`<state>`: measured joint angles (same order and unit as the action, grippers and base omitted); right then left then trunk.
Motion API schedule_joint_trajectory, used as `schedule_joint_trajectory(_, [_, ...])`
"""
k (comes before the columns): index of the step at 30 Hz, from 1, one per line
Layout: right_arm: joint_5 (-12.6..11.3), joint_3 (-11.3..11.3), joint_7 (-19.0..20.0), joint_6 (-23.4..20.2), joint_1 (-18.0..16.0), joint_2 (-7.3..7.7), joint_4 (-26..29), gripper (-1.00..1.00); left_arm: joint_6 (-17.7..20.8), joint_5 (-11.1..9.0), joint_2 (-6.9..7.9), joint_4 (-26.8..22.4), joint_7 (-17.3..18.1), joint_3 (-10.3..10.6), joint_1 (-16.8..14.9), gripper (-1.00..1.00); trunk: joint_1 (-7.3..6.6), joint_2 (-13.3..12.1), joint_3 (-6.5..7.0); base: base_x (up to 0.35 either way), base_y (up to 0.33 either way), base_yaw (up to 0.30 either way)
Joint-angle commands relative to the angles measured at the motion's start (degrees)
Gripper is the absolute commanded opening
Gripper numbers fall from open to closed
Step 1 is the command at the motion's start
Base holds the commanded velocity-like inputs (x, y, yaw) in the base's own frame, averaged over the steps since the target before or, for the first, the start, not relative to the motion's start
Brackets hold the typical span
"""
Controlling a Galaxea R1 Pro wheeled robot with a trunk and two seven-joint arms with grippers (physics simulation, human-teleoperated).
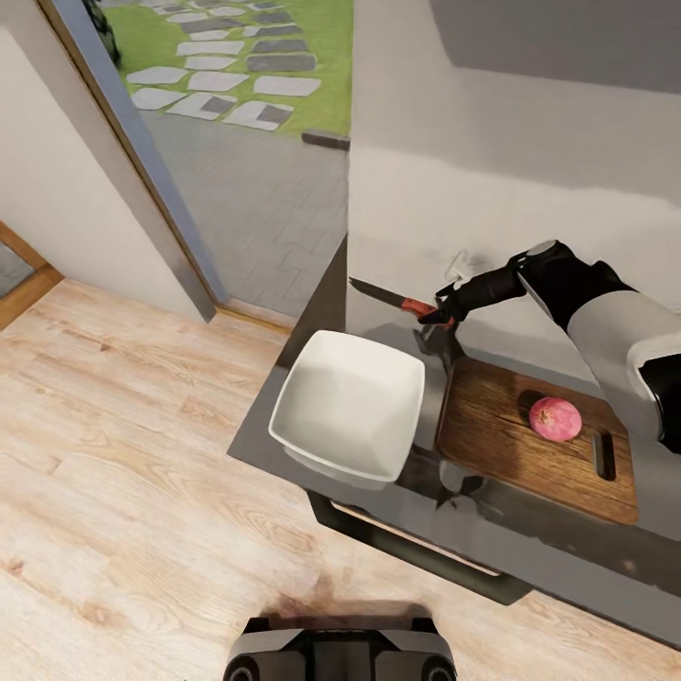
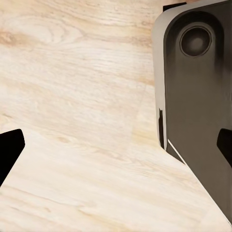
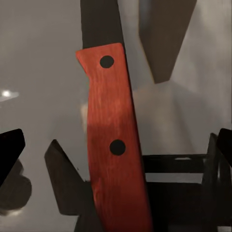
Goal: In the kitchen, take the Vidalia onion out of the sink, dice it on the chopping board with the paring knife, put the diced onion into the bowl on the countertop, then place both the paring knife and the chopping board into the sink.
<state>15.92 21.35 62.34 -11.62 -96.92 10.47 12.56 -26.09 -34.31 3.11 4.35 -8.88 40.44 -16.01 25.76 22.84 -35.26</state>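
Head view: claw grips paring knife (fingertips hidden).

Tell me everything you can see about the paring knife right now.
The paring knife is slim, with a dark narrow blade and a red wood-look handle carrying two dark rivets. The right gripper holds it by the handle, lifted above the countertop, roughly level. Its blade points away from the gripper toward the counter's end, beyond the white bowl. In the head view it touches nothing but the gripper.
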Motion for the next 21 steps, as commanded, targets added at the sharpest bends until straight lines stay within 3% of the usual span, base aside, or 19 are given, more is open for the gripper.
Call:
schedule_joint_trajectory(1, [0.4,-0.1,0.3,-0.8,0.0,-0.01,0.1,1.0,-0.2,0.1,-0.03,0.1,-0.3,0.3,0.0,1.0,0.03,0.1,-0.08,-0.042,0.03,0.0])
schedule_joint_trajectory(21, [0.6,-0.2,0.1,-0.8,0.1,0.08,0.0,1.0,-0.2,0.1,-0.03,0.1,-0.3,0.3,0.0,1.0,0.03,0.1,-0.31,-0.004,0.003,0.0])
